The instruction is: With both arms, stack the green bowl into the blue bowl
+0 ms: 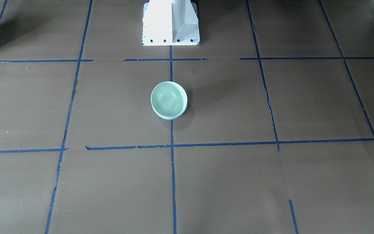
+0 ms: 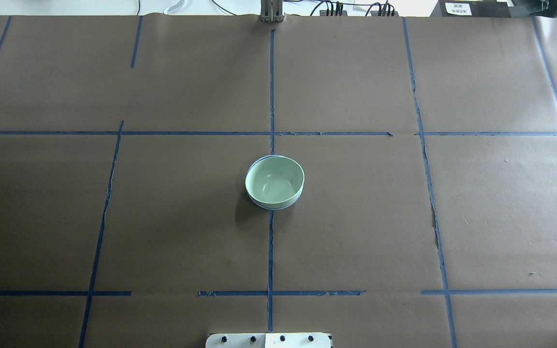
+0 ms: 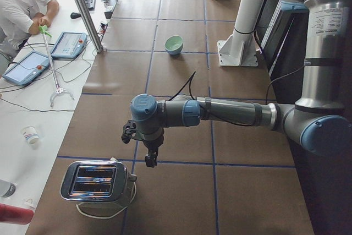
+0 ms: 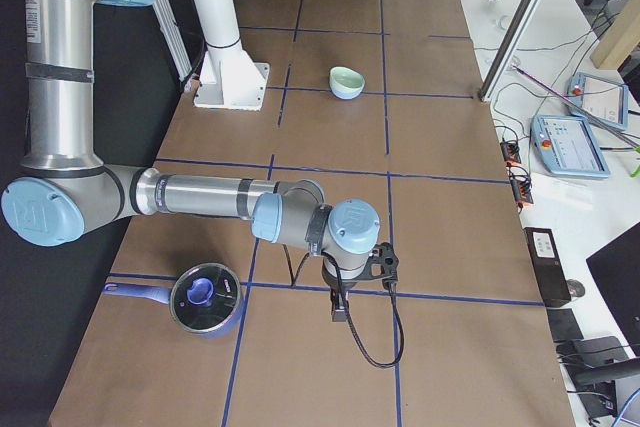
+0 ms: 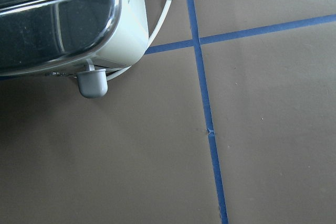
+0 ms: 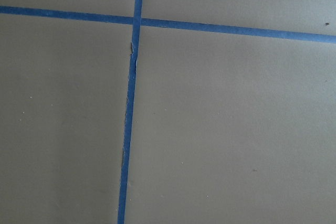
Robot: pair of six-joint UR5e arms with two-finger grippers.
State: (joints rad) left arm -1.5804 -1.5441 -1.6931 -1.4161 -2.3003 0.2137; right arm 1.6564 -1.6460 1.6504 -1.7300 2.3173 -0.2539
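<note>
The green bowl (image 2: 274, 182) sits nested in the blue bowl (image 1: 170, 117) mid-surface (image 2: 404, 217), well apart from every edge. The left claw (image 3: 149, 160) hangs near a toaster (image 3: 98, 181) and the right claw (image 4: 340, 312) near a pot (image 4: 205, 299). Both claws are open, but I cannot tell exactly how far.

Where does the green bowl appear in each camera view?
Front-facing: green bowl centre, below the white pedestal base.
Overhead: green bowl centre, above that base.
Exterior left: green bowl upper middle, left of it.
Exterior right: green bowl upper middle, right of it.
Left wrist: absent.
Right wrist: absent.
Shared landmark: the white pedestal base.
</note>
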